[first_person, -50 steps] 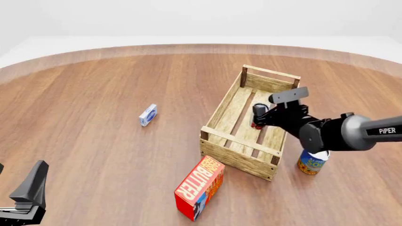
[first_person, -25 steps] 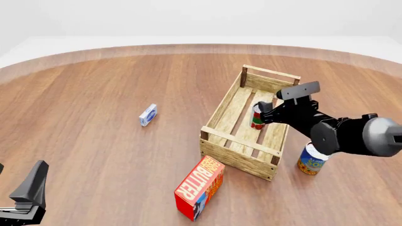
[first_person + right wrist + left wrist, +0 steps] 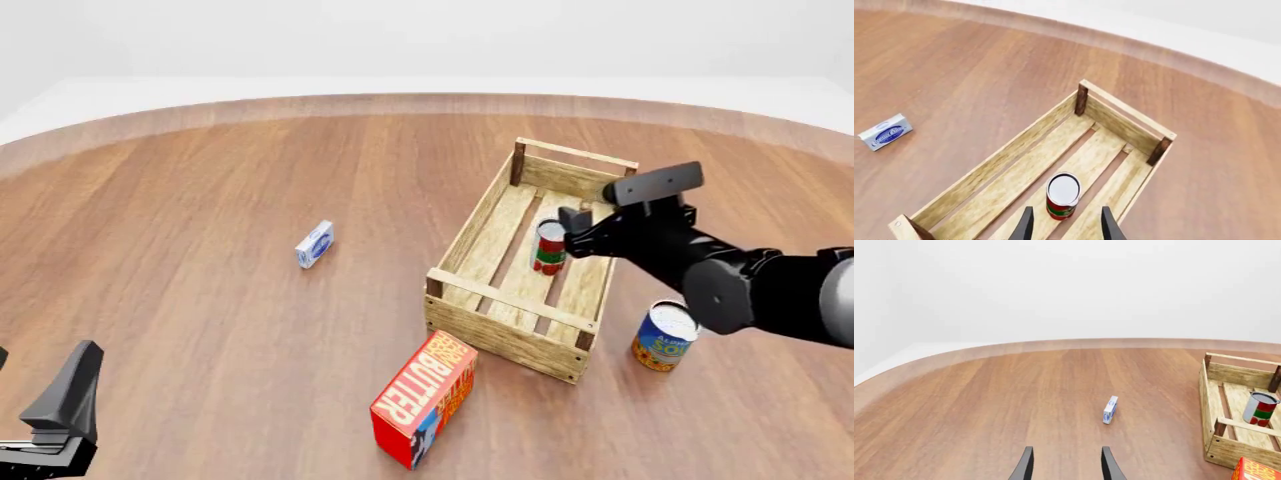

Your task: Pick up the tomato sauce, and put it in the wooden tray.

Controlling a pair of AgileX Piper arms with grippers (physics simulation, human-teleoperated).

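Note:
The tomato sauce [image 3: 550,247], a small can with a white, red and green label and a silver top, stands upright on the slats inside the wooden tray [image 3: 481,226]. My right gripper [image 3: 578,232] is open and empty, raised just above and to the right of the can, not touching it. The right wrist view looks down on the can [image 3: 1063,196] in the tray [image 3: 1007,156], with the open gripper [image 3: 1066,228] above it. My left gripper [image 3: 60,412] is open and empty at the near left; its wrist view [image 3: 1066,471] shows the tray [image 3: 1206,390] and the can [image 3: 1260,409].
A red and orange butter box [image 3: 424,398] lies in front of the tray's near corner. A blue and yellow can [image 3: 663,338] stands to the right of the tray, under my right arm. A small blue and white box [image 3: 315,243] lies to the left of the tray.
My right gripper has opened, let go of the tomato sauce and drawn back up and to the right. The can now stands free in the tray. The left arm has not moved.

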